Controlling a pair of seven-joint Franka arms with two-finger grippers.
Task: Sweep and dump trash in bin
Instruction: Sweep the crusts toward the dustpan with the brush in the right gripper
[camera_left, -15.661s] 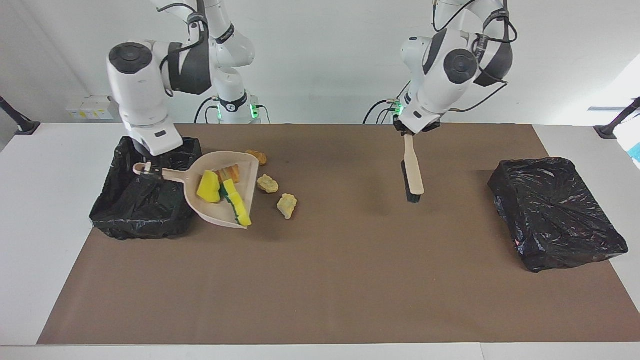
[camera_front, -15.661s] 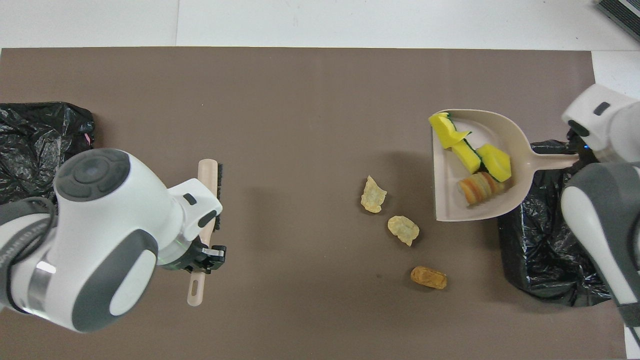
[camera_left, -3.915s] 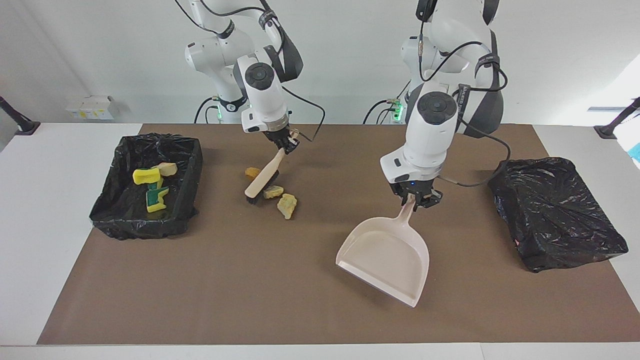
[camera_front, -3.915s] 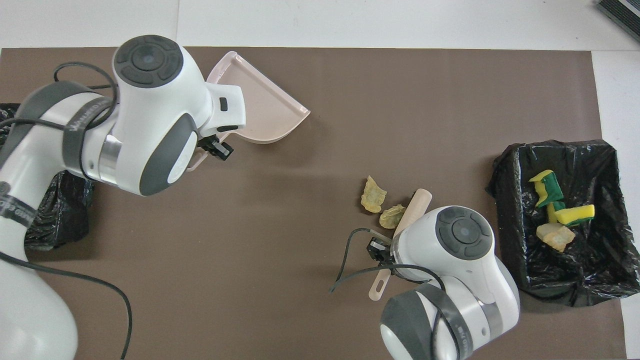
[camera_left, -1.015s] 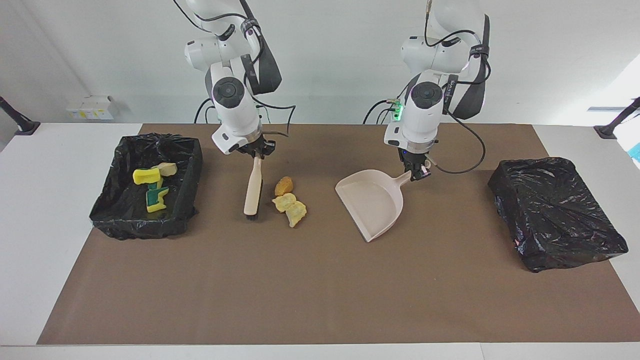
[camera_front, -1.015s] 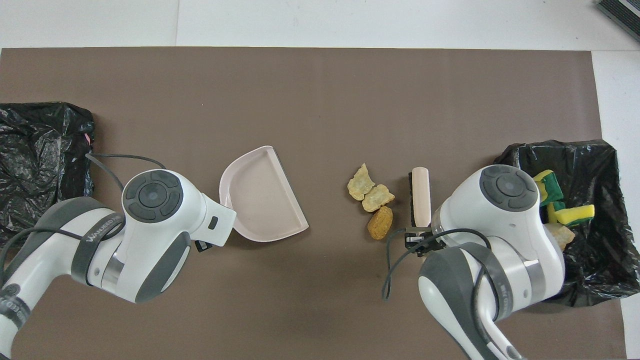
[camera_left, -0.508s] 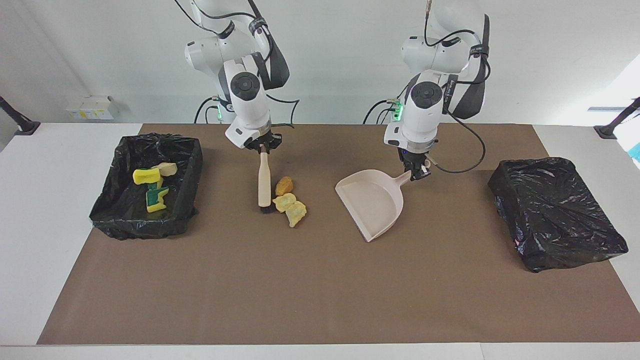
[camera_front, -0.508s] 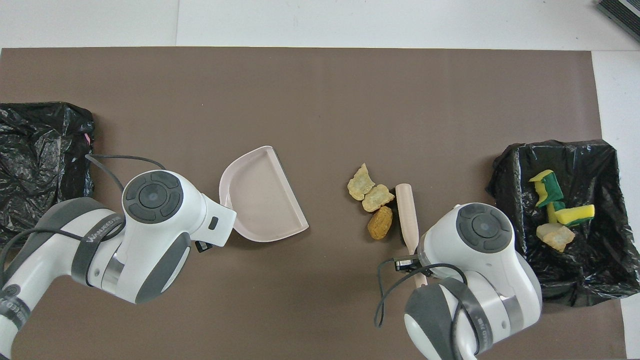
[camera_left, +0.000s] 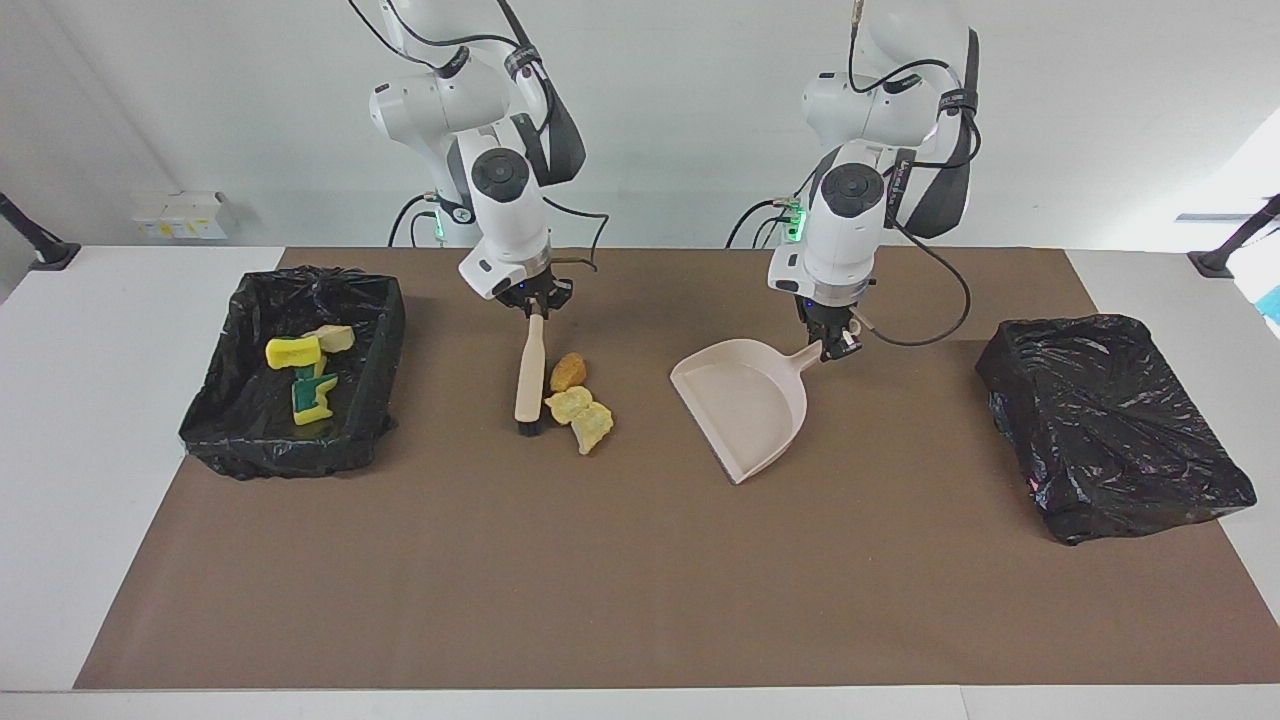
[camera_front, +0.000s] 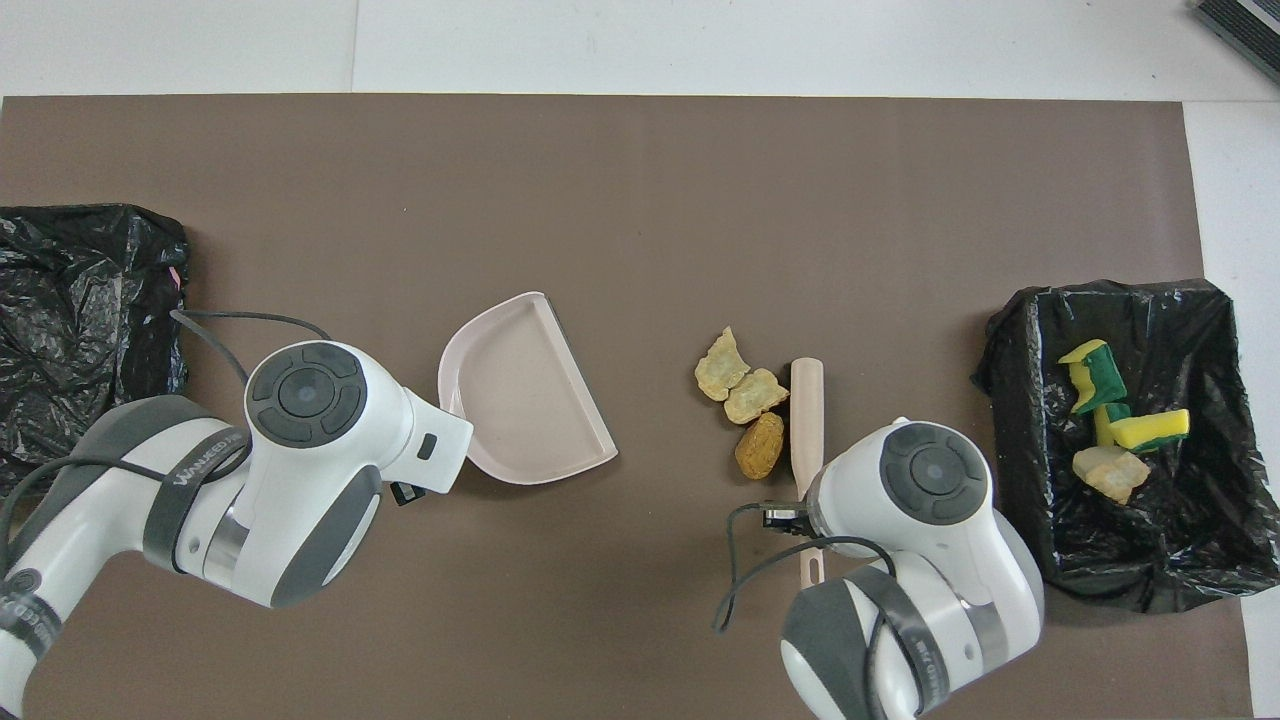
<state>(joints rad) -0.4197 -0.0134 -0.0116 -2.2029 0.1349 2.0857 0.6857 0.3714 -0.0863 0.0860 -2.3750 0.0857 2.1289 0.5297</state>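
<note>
Right gripper (camera_left: 537, 306) clamped on the handle end of the beige brush (camera_left: 529, 375), low over the brown mat (camera_left: 640, 560). Brush hanging down from the closed jaws, bristles at its lower end touching or all but touching the mat. Just beside the brush head, on the side toward the left arm's end of the table: three scraps of trash in a tight cluster, namely a brown bread-like lump (camera_left: 568, 371) closest to the right jaws and two pale yellow lumps (camera_left: 583, 420) under it, touching one another. In the overhead view the same cluster (camera_front: 745, 415) pressed up against the brush (camera_front: 806, 420).

Left gripper (camera_left: 835, 343) shut on the handle of the beige dustpan (camera_left: 745, 405). Pan spreading out below the jaws, lying on the mat with its open mouth turned toward the trash cluster, a gap of bare mat between pan lip and scraps. In the overhead view the pan (camera_front: 525, 395) empty.

Well out from the right jaws, at the right arm's end of the table: the black-lined bin (camera_left: 215, 420), with yellow and green sponge chunks (camera_left: 300, 375) and a tan piece (camera_left: 335, 337) inside. Well out from the left jaws, at the left arm's end: a second black-bagged bin (camera_left: 1110, 430), contents impossible to tell.
</note>
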